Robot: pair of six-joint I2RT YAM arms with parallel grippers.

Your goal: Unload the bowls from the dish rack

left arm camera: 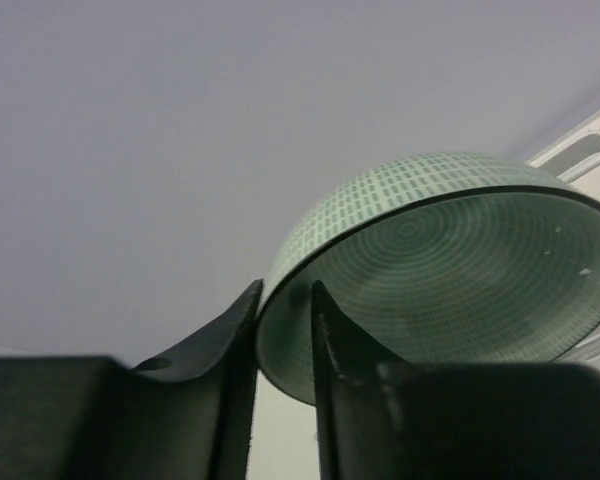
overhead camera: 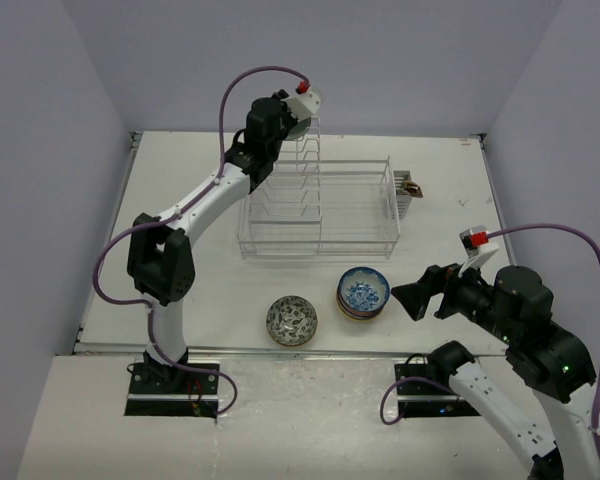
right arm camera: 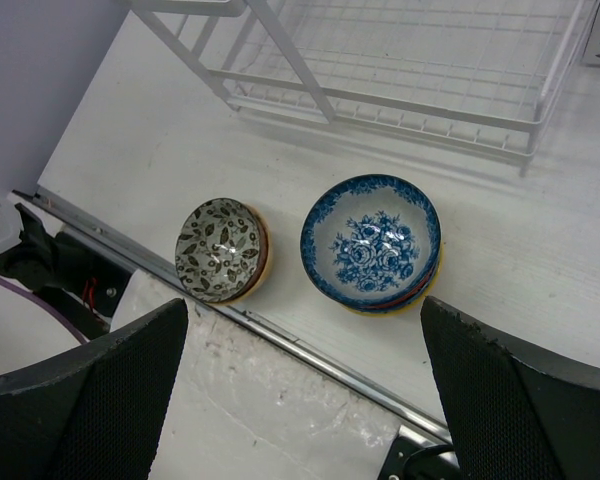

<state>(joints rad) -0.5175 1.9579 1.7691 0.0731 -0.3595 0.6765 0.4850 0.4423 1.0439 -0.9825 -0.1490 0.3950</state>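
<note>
The dish rack point(overhead camera: 320, 238) stands at the middle back of the table, with its tall dividers at its left end. There my left gripper point(overhead camera: 296, 112) is shut on the rim of a pale green bowl point(left arm camera: 430, 280), one finger inside and one outside point(left arm camera: 285, 292). In the top view that bowl point(overhead camera: 301, 126) barely shows. In front of the rack a blue-white floral bowl point(overhead camera: 364, 290) point(right arm camera: 371, 240) tops a short stack. Beside it sits a grey leaf-patterned bowl point(overhead camera: 292, 320) point(right arm camera: 221, 249). My right gripper point(overhead camera: 412, 298) point(right arm camera: 305, 312) hangs open and empty just right of the stack.
A dark finned object point(overhead camera: 408, 188) lies against the rack's right end. A metal rail point(right arm camera: 310, 350) runs along the table's front edge near the two bowl spots. Walls close in the table on the left, back and right.
</note>
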